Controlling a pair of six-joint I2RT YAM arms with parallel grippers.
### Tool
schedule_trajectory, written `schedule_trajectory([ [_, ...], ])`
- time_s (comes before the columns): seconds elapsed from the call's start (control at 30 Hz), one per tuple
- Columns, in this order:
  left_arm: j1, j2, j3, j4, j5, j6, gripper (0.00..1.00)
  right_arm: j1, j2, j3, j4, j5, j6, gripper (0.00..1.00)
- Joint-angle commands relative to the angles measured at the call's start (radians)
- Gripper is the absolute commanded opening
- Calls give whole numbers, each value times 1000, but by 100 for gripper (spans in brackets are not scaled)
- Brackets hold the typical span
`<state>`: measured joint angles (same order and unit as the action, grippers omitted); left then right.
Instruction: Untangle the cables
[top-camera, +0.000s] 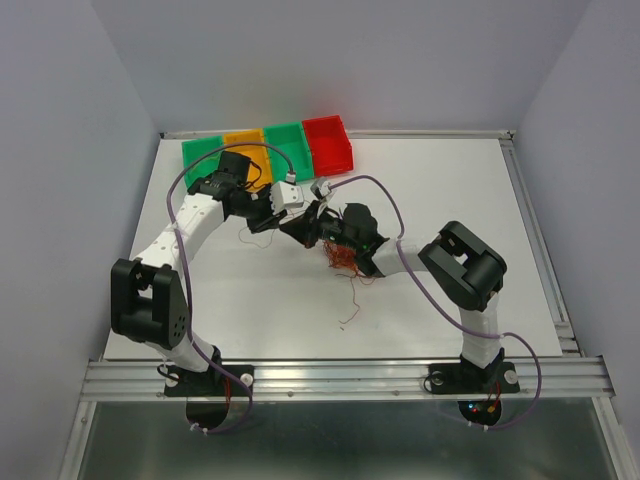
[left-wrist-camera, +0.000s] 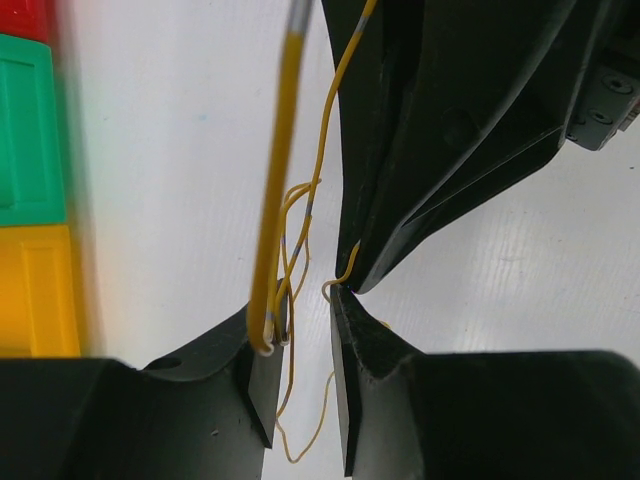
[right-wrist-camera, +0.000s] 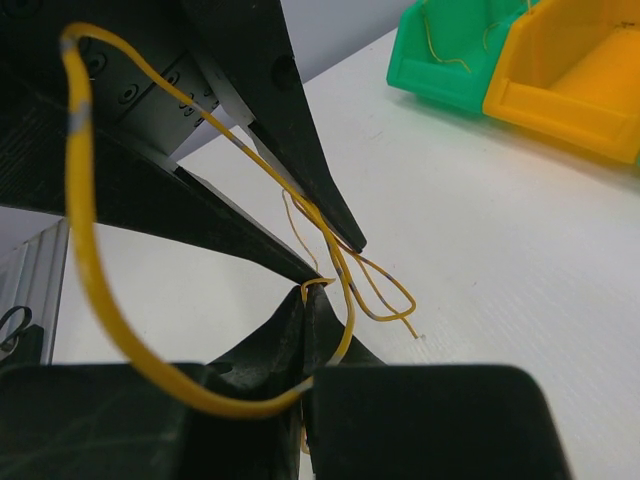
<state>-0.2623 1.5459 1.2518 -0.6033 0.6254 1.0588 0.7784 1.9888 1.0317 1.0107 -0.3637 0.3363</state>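
Tangle (top-camera: 345, 258): a red-orange clump just below centre of the top view. It lies on the white table (top-camera: 480, 190), beneath the forward end of the right arm. One loose strand (top-camera: 350, 303) trails from it toward the bottom of the frame and stops well short of the near rail (top-camera: 340, 375).

Yellow strand (right-wrist-camera: 85, 230): pulled up out of the clump and strung between your two tools. In the right wrist view it sweeps in a big loop down the left side, then runs into the right gripper (right-wrist-camera: 305, 295). That pincer's fingers are pressed together and pinch the strand at the tip.

Left gripper (left-wrist-camera: 300, 340): the fingers stand apart with a narrow gap between them. A thin yellow run passes loosely through the gap, and one wire end rests on the tip of the finger on the left of that view. Nothing is clamped there. The two tools meet nearly tip to tip, with several thin yellow loops crossing between them.

Room and edges: you have a broad stretch of bare tabletop to the right of the tools, reaching to the table's right edge. Only the right arm's elbow (top-camera: 465, 265) stands in it. Toward the bottom of the frame there is open surface on both sides of the loose strand.

At upper left, four bins (top-camera: 285, 147) (green, orange, green, red) sit in a row at the far edge, close behind the left wrist. In the right wrist view a green bin (right-wrist-camera: 450, 75) holds a couple of thin strands. Walls close the table in on the left, far and right sides.
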Motion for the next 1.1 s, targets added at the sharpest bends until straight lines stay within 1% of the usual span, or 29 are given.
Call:
schedule_trajectory([
  [0.0,-8,-3,35,-75,72,29,36,-7,-21,2,74,26,-17,1],
  [0.03,-9,0,32,-79,77,38,38,-5,-21,2,78,26,-17,1],
  [0.1,-8,2,29,-76,79,40,39,-5,-25,-2,88,16,-16,1],
  [0.43,-9,16,8,-79,108,72,39,-7,-81,-47,146,-4,-5,0],
  [0.47,-8,19,8,-82,109,73,31,-7,-82,-50,150,-6,-3,0],
  [0.57,-9,34,12,-88,125,79,13,-7,-84,-56,167,-12,1,1],
  [0.6,-8,46,20,-99,128,82,3,-7,-84,-61,173,-12,1,0],
  [0.63,-9,51,24,-102,134,86,0,-7,-87,-62,175,-12,1,1],
  [0.77,-8,60,31,-113,137,84,0,-7,-87,-65,178,-9,1,0],
  [0.83,-8,56,25,-84,126,66,0,-7,-90,-74,180,6,0,4],
  [0.87,-5,49,21,-69,110,49,0,-7,-91,-78,180,15,0,7],
  [0.9,-5,48,17,-35,99,18,0,-7,-93,-84,180,28,0,19],
  [0.93,-2,45,14,-15,85,-11,0,-8,-94,-85,181,34,1,33],
  [0.97,1,39,15,9,42,-40,0,-8,-96,-88,183,35,0,46],
  [1.0,18,39,17,49,25,-66,0,-8,-97,-91,181,39,0,62],
  [1.07,52,34,35,69,4,-117,0,-8,-100,-102,181,48,1,75],
])
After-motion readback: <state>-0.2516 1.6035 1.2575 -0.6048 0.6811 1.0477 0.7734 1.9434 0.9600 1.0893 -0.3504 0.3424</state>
